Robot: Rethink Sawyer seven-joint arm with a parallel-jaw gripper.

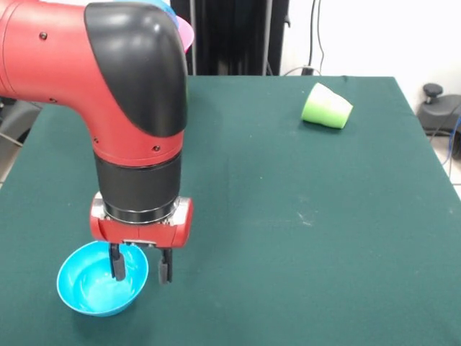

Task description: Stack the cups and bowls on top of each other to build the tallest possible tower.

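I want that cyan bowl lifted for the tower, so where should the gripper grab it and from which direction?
Grip the cyan bowl by its thin rim, coming straight down from above. It sits upright and open, and looks too wide to span, so one finger inside and one outside the wall seems best. The gripper is open and already straddles the rim on the side away from the table's edge.

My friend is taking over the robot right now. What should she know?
Gripper: open, down at the small cyan bowl, one finger inside it, one outside its rim.
Cyan bowl: upright, near table corner.
Light green cup: on its side, far part of the table.
A pink rim peeks out behind the arm; the rest is hidden.
Left: grip the cyan bowl, stack it, then the cup.
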